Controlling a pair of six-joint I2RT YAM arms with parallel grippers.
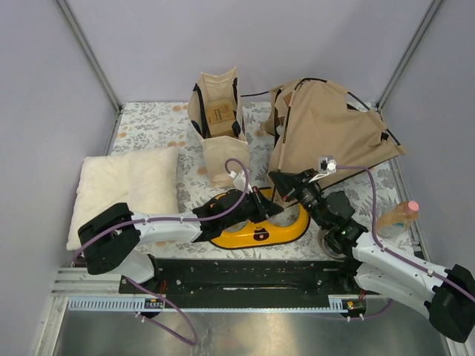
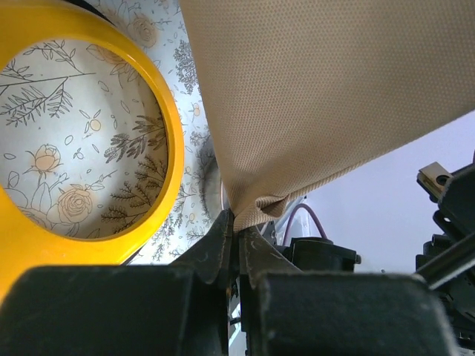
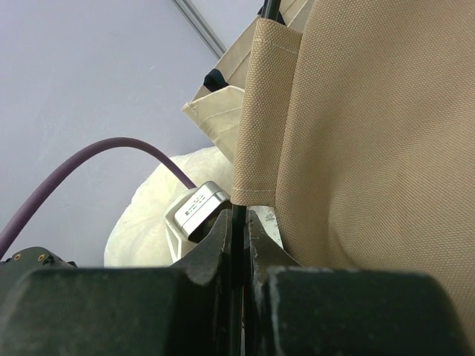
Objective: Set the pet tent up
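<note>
The left end effector (image 2: 236, 226) is clamped on a corner of the tent (image 1: 334, 126); the right end effector (image 3: 237, 222) is closed on its pole (image 3: 237, 212) (thin, black).

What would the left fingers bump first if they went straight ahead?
The pet tent: the left fingers pinch its tan corner. Just past it sits the right arm, though depth is unclear.

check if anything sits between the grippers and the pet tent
Nothing visible does: the left gripper is shut on a fabric corner of the pet tent, the right gripper on its black pole.
</note>
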